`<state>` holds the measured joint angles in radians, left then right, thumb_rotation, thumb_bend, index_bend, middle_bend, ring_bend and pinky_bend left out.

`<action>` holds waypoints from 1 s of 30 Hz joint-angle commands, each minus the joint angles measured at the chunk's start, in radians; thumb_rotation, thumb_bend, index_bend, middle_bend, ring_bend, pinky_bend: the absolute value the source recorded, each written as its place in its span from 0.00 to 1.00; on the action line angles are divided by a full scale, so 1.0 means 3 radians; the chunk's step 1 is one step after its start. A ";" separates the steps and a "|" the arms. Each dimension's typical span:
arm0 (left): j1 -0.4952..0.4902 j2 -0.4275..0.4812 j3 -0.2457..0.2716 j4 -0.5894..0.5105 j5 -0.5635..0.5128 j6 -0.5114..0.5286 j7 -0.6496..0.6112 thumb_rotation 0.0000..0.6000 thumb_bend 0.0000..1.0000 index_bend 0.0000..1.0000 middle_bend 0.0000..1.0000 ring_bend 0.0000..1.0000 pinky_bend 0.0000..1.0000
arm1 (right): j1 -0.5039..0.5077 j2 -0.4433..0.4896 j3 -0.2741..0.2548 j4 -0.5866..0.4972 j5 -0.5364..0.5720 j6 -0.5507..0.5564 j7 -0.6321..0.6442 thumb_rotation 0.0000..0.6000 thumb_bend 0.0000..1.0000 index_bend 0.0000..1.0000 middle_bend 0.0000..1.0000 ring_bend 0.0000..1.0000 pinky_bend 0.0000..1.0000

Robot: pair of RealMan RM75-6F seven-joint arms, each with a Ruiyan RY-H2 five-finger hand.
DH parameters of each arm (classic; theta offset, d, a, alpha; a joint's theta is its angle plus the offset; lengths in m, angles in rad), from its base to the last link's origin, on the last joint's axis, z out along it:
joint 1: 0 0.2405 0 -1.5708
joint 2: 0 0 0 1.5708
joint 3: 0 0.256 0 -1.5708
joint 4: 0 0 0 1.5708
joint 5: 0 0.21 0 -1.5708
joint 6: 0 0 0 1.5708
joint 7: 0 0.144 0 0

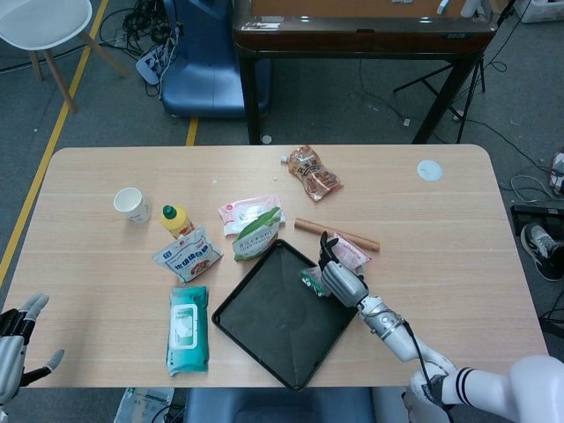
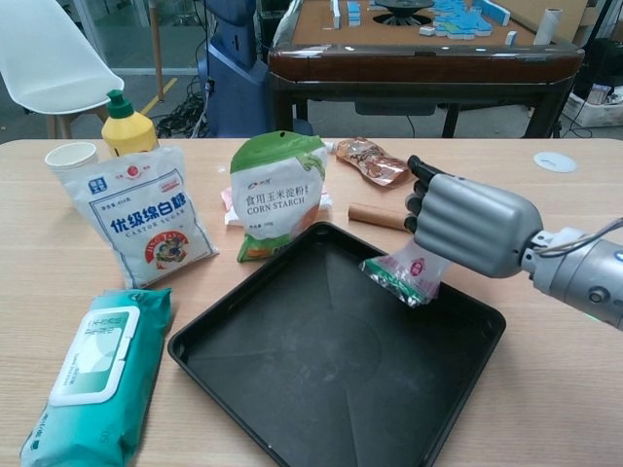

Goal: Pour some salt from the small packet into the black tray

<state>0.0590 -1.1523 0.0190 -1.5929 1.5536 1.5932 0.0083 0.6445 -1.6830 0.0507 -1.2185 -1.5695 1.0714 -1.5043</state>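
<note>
Head view, looking down on a light wooden table (image 1: 441,264). A square black tray (image 1: 278,322) sits turned like a diamond near the table's front edge. The right hand (image 1: 339,280) reaches in over the tray's right rim, its fingers clamped on a small packet (image 1: 315,282) with a green end, held above the tray's right corner. Just beyond the tray's right side lies a brown rolling pin (image 1: 337,234). Touching the tray's far corner is a green-topped corn starch bag (image 1: 256,234), with a white and pink packet (image 1: 247,211) behind it. Left of the tray lie a teal pack of wet wipes (image 1: 188,329), a castor sugar bag (image 1: 186,253), a yellow bottle (image 1: 176,218) and a paper cup (image 1: 131,204). Far beyond the tray lies a brown snack pouch (image 1: 314,172). The left hand (image 1: 19,339) hangs off the table's left front corner, well away from the tray, fingers spread and holding nothing.

Chest view, from table height. The right hand (image 2: 467,224) grips the small packet (image 2: 407,272), which tilts down over the black tray (image 2: 331,379), its lower end just above the tray floor near the right rim. The corn starch bag (image 2: 275,190) stands at the tray's far edge. The castor sugar bag (image 2: 141,219), yellow bottle (image 2: 129,126) and paper cup (image 2: 70,156) stand left of the tray, and the wet wipes (image 2: 92,375) lie at its left front. The left hand is out of this view.
</note>
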 commanded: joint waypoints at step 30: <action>0.0017 -0.0023 0.0002 0.0022 -0.0006 0.0001 -0.0031 1.00 0.20 0.10 0.11 0.16 0.09 | 0.0105 0.0160 0.0051 -0.0270 -0.0122 0.0063 -0.0086 1.00 0.44 0.55 0.44 0.31 0.12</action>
<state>0.0641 -1.1592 0.0198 -1.5863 1.5518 1.5935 -0.0010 0.6739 -1.6392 0.0654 -1.2951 -1.6033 1.0903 -1.5264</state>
